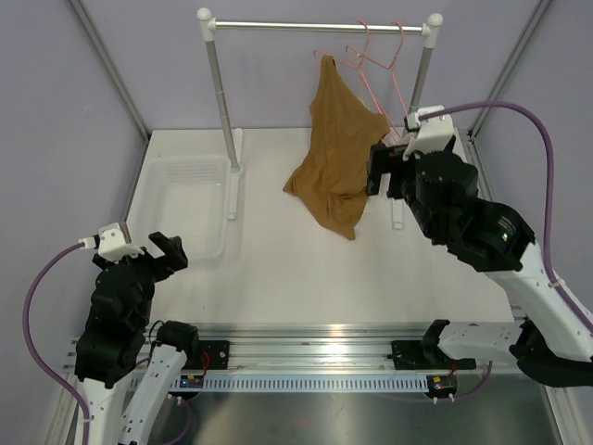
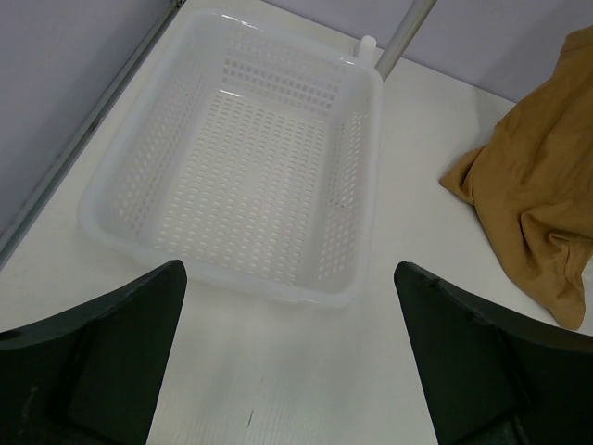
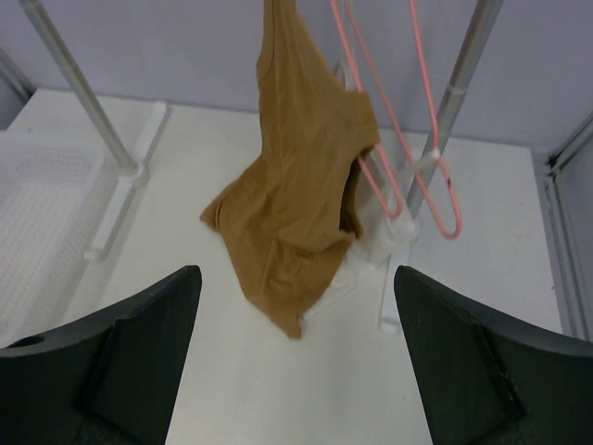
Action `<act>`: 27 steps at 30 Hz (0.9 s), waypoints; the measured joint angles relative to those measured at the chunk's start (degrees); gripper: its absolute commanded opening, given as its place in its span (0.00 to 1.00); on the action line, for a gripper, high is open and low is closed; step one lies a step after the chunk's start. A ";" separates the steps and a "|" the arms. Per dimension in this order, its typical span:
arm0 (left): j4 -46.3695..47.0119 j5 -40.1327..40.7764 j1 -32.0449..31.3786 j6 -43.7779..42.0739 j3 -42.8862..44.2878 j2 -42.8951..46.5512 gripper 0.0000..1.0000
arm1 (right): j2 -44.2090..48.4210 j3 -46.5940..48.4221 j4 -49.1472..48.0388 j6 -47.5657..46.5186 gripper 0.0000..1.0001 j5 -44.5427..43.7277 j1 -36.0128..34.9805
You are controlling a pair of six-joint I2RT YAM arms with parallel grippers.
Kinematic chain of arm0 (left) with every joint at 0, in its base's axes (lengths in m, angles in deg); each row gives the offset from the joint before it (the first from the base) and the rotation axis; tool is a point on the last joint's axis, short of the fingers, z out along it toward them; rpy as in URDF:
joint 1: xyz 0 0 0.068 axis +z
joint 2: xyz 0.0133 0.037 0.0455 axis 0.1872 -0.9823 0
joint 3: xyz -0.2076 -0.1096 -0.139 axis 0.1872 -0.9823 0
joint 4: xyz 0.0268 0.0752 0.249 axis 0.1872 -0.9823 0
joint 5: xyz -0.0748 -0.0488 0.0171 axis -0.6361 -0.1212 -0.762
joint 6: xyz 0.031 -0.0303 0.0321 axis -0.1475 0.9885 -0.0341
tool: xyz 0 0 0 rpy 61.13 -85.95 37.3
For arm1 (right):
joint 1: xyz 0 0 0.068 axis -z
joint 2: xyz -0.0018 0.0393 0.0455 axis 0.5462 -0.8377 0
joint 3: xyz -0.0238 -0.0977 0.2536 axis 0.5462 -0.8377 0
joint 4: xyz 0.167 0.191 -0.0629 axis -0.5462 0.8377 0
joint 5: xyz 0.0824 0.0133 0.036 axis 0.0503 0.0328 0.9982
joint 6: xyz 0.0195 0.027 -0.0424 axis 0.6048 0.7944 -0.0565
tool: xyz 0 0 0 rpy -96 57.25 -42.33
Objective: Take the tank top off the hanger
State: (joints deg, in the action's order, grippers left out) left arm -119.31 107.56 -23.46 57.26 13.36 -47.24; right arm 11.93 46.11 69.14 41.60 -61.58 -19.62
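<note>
Light is bright, soft and even in all three views, falling from above. The white table [image 1: 306,269] is nearly washed out, and the white basket [image 2: 232,158] stands out only faintly against it. Shadows are weak: a pale one lies under the tank top [image 1: 338,158], with darker shading in its folds. The aluminium rail [image 1: 324,357] carries a patch of glare. In the wrist views the left gripper's fingers [image 2: 102,362] and the right gripper's fingers [image 3: 482,371] are dark, low in detail and slightly soft. A rack pole [image 3: 88,102] leans from wide-angle distortion.
</note>
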 measured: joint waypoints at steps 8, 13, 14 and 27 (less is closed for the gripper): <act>0.00 0.00 0.00 0.02 0.00 0.04 0.99 | -23.32 29.49 4.83 -5.49 0.94 10.99 14.91; 0.00 0.04 -0.02 0.02 -0.02 0.83 0.99 | -34.27 41.16 8.63 -8.15 0.85 20.74 23.15; 0.02 0.07 -0.02 0.04 -0.02 1.16 0.99 | -36.17 42.99 9.16 -8.81 0.83 22.08 24.57; 0.04 0.04 -1.64 0.04 -0.46 2.49 0.99 | -48.39 50.45 10.86 -13.92 0.61 29.77 29.35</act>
State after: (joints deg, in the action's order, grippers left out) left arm -119.26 107.60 -25.10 57.30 12.90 -44.75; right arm -36.46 96.56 80.01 27.68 -31.81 9.73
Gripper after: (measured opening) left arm 0.988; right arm 0.626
